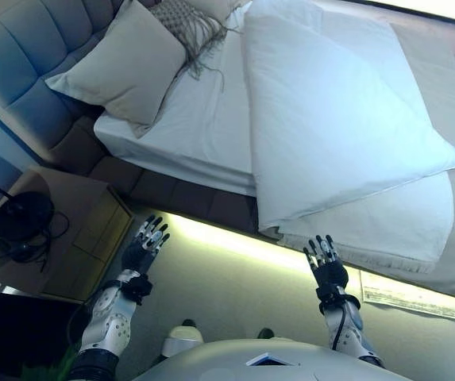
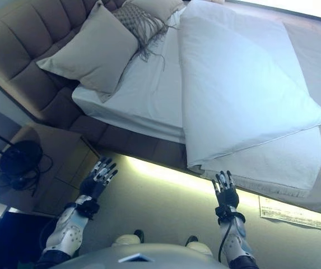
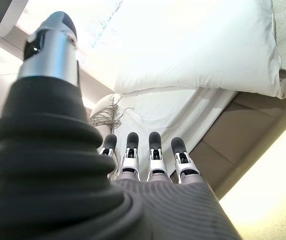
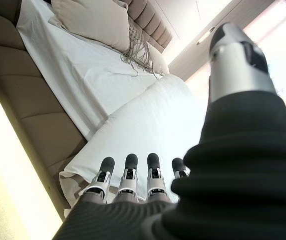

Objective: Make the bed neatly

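Observation:
A white duvet (image 1: 330, 119) lies folded back on the bed, its corner hanging over the near side. It leaves the white sheet (image 1: 203, 119) bare by the head end. A beige pillow (image 1: 128, 63) leans on the padded headboard (image 1: 28, 63), with a fringed cushion (image 1: 187, 24) behind it. My left hand (image 1: 144, 250) is open, held up short of the bed's brown side. Below the duvet's hanging edge is my right hand (image 1: 326, 266), open too. Neither hand touches any bedding.
A wooden nightstand (image 1: 68, 230) with a black lamp base (image 1: 21, 216) stands to the left of the bed. A lit strip runs under the bed frame (image 1: 211, 208). A patterned rug (image 1: 418, 298) lies on the floor at the right.

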Controlling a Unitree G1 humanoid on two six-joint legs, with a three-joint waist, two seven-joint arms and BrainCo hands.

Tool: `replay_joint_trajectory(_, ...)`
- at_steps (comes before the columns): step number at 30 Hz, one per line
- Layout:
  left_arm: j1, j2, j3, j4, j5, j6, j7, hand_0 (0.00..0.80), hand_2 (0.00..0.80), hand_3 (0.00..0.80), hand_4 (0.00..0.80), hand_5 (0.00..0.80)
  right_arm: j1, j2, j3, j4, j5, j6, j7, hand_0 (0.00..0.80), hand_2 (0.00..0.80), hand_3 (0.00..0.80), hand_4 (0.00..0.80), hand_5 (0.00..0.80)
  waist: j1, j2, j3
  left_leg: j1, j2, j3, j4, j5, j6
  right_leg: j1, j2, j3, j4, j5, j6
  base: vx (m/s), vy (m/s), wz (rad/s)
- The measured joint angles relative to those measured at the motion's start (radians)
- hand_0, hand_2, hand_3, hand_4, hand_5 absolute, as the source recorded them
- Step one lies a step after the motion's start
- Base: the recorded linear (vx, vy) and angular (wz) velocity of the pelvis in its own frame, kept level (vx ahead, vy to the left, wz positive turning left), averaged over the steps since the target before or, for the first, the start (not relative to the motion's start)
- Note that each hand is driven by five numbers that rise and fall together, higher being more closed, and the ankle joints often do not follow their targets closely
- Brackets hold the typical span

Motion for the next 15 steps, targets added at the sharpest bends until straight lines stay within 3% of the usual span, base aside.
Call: replay_joint_trajectory(15, 0.029, 0.008, 0.021, -0.003, 0.06, -0.031, 0.027, 0.0, 0.0, 0.0, 0.0, 0.0, 0.031, -0.008, 0.0, -0.005, -0.004, 0.024, 0.032, 0.0, 0.0, 0.0, 0.0, 0.0, -0.004, -0.014, -0.01, 0.003, 0.005, 0.026, 0.002, -0.002, -0.002, -0.009, 0.006, 0.022, 0.0, 0.0, 0.0, -0.001, -0.009, -0.04)
